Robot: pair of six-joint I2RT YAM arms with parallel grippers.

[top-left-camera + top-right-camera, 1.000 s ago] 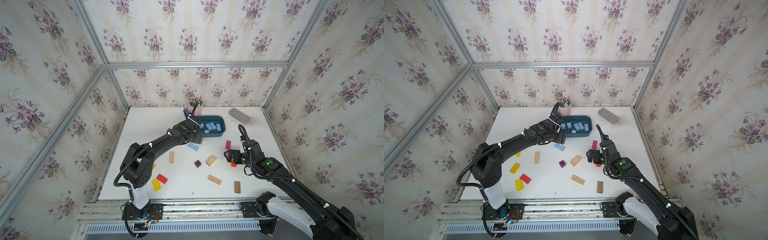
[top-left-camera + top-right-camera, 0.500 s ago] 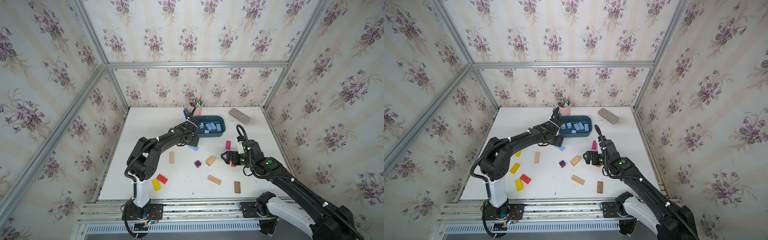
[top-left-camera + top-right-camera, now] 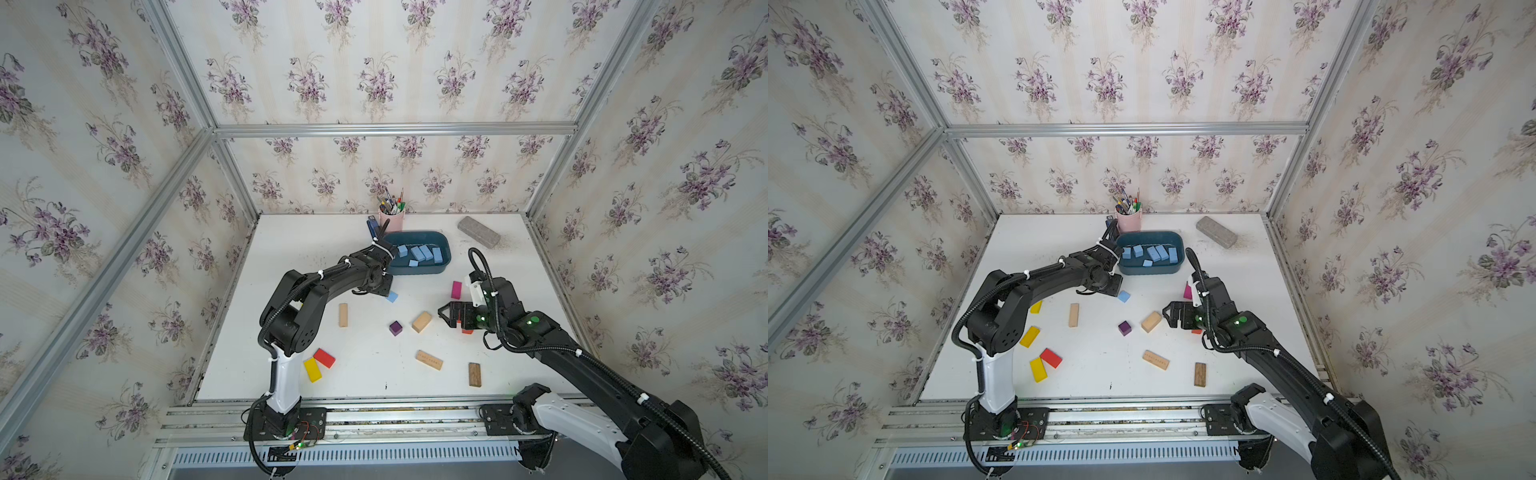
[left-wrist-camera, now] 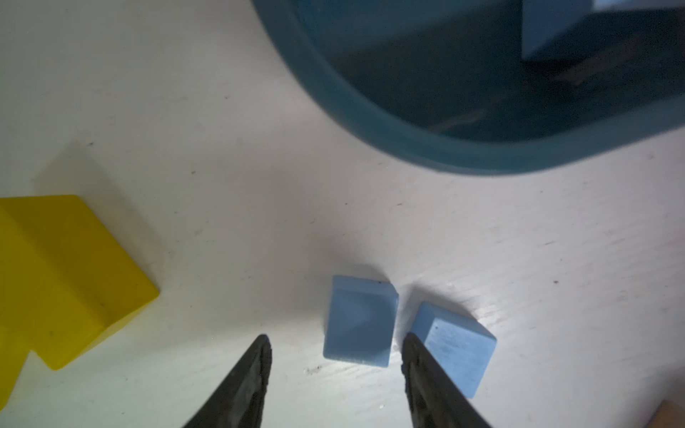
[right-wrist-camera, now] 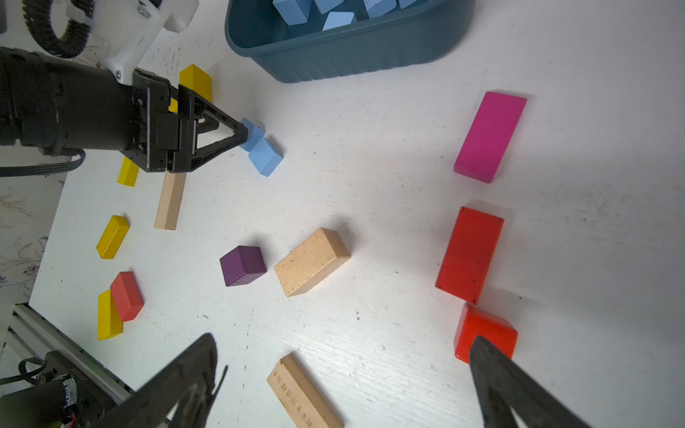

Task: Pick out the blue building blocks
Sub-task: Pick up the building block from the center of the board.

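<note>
In both top views, my left gripper (image 3: pixel 380 289) has dropped from beside the teal tub (image 3: pixel 441 268) to the surface (image 3: pixel 365 374), just short of the loose blue cube (image 3: pixel 392 296). The other blue building blocks (image 3: pixel 419 252) lie in the tub. My right gripper (image 3: pixel 445 313) has barely shifted and hangs over the red blocks (image 3: pixel 467 331), jaws wide and empty.

From the left wrist, I see two blue cubes side by side, nearly touching. My fingers have narrowed around the nearer blue cube (image 4: pixel 358 322), but there is still a gap on one side, while the other finger sits in the seam against the second blue cube (image 4: pixel 457 346). So my grip is half-closed and not yet holding.

From the right wrist, the left gripper's tips (image 5: pixel 242 135) sit at the pair of cubes (image 5: pixel 261 150). I judge that these two are the last blue ones outside the tub, and that closing may nudge the neighbour.
</note>
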